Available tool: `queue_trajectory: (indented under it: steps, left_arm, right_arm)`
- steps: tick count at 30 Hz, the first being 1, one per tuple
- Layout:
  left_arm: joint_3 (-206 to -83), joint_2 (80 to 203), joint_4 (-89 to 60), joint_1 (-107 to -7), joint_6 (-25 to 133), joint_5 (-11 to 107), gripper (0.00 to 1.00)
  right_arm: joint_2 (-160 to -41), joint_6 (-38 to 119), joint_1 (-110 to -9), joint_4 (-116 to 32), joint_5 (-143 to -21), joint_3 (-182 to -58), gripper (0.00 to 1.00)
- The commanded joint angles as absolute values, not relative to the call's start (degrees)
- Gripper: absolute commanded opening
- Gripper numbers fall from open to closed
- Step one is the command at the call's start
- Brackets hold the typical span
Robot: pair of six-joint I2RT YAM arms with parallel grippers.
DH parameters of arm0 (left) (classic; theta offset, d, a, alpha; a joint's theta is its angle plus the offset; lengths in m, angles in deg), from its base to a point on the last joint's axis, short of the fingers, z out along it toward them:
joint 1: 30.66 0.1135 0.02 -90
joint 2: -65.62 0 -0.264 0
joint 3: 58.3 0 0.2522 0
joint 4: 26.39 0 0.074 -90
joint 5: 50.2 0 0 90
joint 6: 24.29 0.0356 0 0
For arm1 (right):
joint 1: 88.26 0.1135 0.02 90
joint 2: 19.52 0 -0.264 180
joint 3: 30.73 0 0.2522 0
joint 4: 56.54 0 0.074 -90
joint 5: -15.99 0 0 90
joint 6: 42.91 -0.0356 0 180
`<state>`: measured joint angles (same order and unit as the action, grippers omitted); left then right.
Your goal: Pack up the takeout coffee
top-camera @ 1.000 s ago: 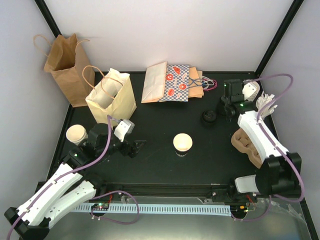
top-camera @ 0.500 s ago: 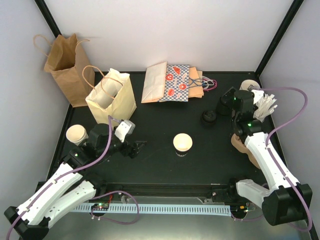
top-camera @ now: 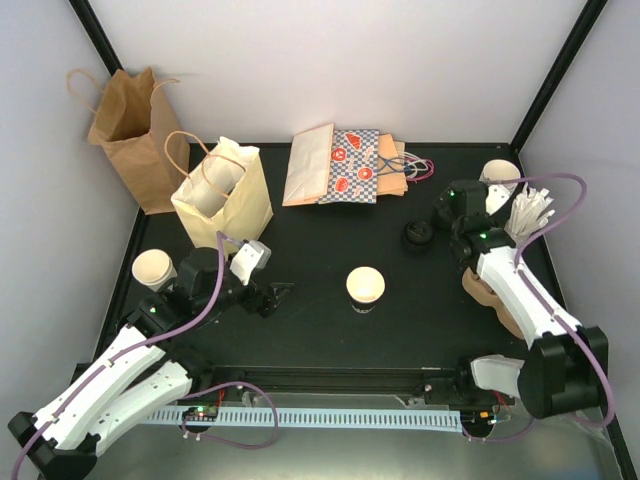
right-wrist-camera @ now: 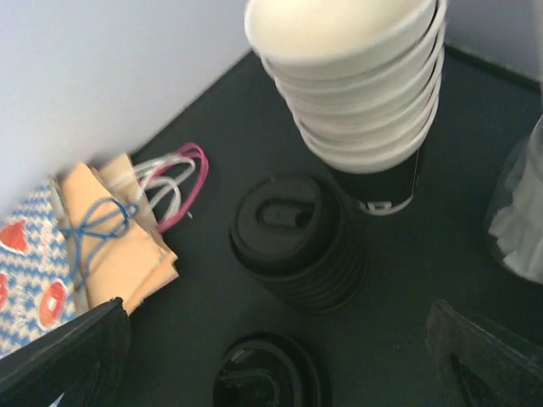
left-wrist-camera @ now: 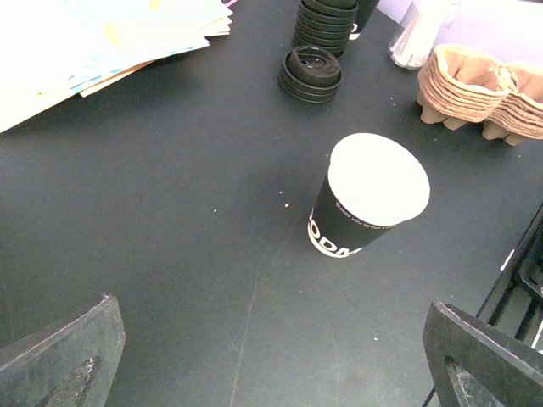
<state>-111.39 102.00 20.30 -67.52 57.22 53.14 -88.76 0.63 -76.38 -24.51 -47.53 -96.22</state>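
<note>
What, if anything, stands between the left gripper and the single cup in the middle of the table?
Nothing visible does. The left gripper is open and faces the cup, with only bare black table between them.

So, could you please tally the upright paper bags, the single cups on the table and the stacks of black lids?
Upright paper bags: 2, brown bag and cream bag.
Single cups: 1, centre cup.
Black lid stacks: 2, tall lid stack and low lid stack.
Total: 5.

Black table (top-camera: 320, 330), lone cup (top-camera: 365, 287) mid-table, cream bag (top-camera: 225, 195) standing, flat bags (top-camera: 340, 165), lids (top-camera: 417, 237), cup stack (right-wrist-camera: 356, 102), trays (left-wrist-camera: 475, 85).
</note>
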Motion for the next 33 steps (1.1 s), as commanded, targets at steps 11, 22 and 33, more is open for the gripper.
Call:
queue_trajectory:
  steps: [11, 22, 33]
  left_arm:
    - [-111.7, 102.0, 19.4, -67.9, 58.3, 53.7, 0.99]
    - [-111.6, 101.2, 19.3, -68.0, 58.4, 53.8, 0.99]
    - [-111.3, 101.2, 19.3, -68.0, 58.3, 53.8, 0.99]
  right_arm:
    - [-104.3, -10.7, -75.4, -21.8, -48.3, -100.8, 0.77]
    - [-111.2, -11.9, -75.6, -15.7, -47.9, -107.8, 0.72]
    - [-113.5, -12.5, -78.2, -14.7, -50.4, -109.6, 0.69]
